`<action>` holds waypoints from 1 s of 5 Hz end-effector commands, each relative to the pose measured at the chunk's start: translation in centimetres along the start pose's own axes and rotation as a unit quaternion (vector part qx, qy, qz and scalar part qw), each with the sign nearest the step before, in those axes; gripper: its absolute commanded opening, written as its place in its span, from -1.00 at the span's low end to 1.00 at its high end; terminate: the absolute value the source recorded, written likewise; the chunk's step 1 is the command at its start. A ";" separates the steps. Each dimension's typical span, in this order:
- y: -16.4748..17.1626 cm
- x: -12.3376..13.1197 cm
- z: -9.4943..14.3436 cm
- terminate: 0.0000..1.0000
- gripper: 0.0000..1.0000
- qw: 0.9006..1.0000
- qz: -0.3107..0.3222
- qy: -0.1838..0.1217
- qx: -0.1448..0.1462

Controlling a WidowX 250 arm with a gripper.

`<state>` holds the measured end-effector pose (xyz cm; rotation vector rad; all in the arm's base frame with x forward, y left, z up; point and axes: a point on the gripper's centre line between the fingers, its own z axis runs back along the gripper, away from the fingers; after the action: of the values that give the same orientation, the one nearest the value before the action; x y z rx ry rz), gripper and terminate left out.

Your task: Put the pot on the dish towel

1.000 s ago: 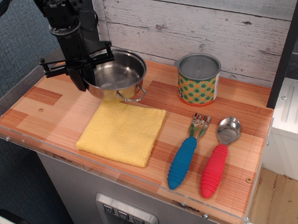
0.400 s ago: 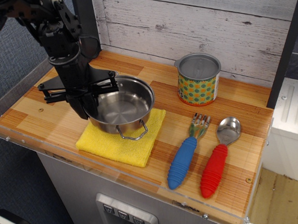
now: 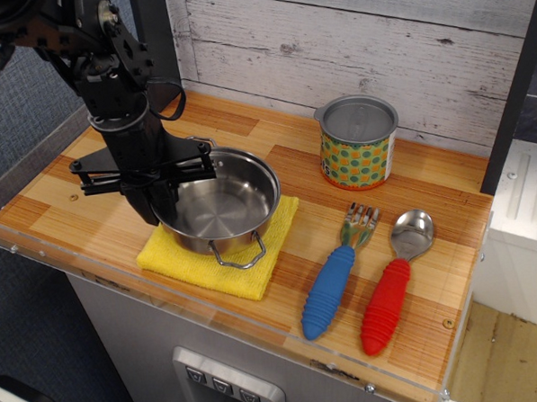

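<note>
we can read no words, brands, numbers or signs anywhere on the bench. the tin can (image 3: 357, 143) near the back edge carries only a printed pattern of green dots on orange, with no lettering we can make out. the three small buttons (image 3: 222, 385) on the panel below the front edge bear marks too small for us to read.

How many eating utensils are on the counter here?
2. A blue-handled fork lies right of the yellow towel, and a red-handled spoon lies beside it, further right. None looks hidden.
</note>
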<state>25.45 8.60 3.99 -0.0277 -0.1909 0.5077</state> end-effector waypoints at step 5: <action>0.5 1.3 1.5 -1.00 1.00 1.000 -0.012 -0.016 0.014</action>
<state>25.25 8.83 4.32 0.0031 -0.1539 0.4859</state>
